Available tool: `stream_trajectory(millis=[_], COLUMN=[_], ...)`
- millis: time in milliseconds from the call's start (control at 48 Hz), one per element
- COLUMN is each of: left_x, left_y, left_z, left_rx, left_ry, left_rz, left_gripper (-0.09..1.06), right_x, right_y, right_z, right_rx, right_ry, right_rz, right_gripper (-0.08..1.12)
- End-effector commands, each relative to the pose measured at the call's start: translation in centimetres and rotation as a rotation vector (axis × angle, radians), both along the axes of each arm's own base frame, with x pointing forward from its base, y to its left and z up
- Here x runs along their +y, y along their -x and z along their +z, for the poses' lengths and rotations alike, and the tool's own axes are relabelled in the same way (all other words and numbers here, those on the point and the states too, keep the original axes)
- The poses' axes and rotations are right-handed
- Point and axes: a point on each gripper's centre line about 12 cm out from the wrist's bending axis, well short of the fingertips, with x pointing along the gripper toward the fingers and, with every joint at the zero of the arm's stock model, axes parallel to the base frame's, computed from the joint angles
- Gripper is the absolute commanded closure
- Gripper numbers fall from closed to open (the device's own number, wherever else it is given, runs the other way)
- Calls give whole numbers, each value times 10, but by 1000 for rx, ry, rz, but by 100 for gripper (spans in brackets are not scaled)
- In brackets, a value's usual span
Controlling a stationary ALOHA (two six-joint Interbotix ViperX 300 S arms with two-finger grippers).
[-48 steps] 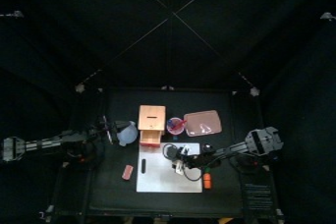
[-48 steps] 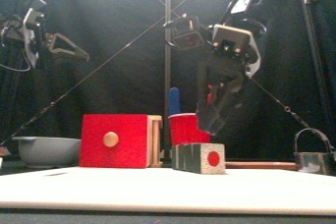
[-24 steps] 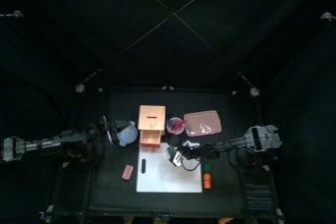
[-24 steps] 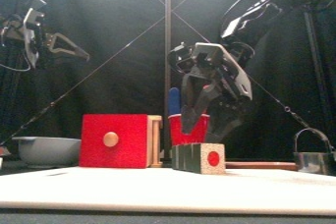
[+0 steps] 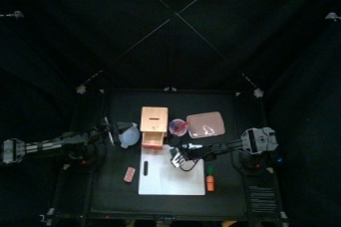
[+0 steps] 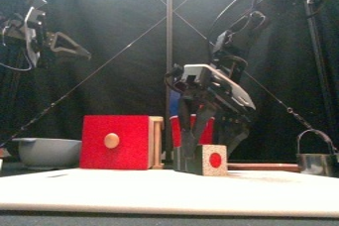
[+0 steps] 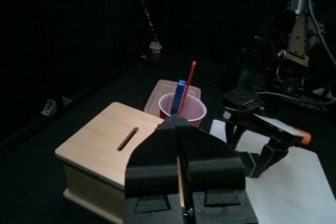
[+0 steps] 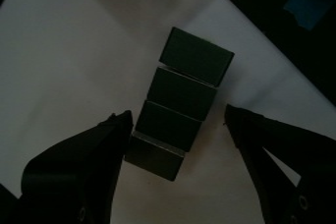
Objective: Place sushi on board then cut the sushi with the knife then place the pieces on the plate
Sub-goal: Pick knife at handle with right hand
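Sushi roll (image 8: 182, 105) lies on the white cutting board (image 8: 92, 61) as four dark green blocks in a row. From my right wrist camera I see the right gripper (image 8: 179, 122) straddling it, fingers (image 8: 102, 147) spread wide. One sits on each side with a strip of board showing between finger and roll, so nothing is gripped. In the front view the roll sits at lower centre, its end face with a red dot turned toward the camera, and the gripper is low around it. Just left of it stands the wooden box (image 6: 113, 143) with its red drawer front, and the blue-grey bowl (image 6: 51, 151) is at the lower left. My left wrist camera shows the red cup (image 7: 184, 108) beside the box with the blue knife (image 7: 192, 74) standing in it. The left gripper (image 7: 176, 135) hangs high at the front view's upper left, fingers pressed together and empty. On the worktop, the pink tray (image 5: 210, 126) lies above and right of the board in the top view.
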Motion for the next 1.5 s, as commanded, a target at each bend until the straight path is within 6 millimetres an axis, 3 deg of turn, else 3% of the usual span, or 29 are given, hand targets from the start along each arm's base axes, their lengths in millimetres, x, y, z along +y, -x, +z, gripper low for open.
stream_trajectory(millis=[21, 229, 542, 771, 1021, 1312, 1500], left_x=[1, 1, 1, 1, 1, 1, 2], left_y=[-4, -4, -3, -3, -3, -4, -3], left_z=[12, 12, 10, 10, 10, 9, 9], left_rx=[-31, -31, -28, -26, -27, -22, -21], left_ry=[-12, -12, -13, -12, -11, 2, 1], left_rz=[-1, -1, -1, -1, 1, 3, 6], left_gripper=[93, 93, 93, 93, 93, 93, 93], right_x=[0, 4, 9, 25, 23, 36, 64], right_y=[-8, -11, -15, -17, -16, -17, -20], right_z=[17, 17, 17, 24, 28, 30, 39], right_rx=[-42, -41, -39, -28, 2, -29, -57], right_ry=[-5, -22, -32, -60, -44, -110, -96], right_rz=[-8, -15, -14, -22, -78, -361, -578], right_gripper=[2, 7, 23, 24, 24, 24, 24])
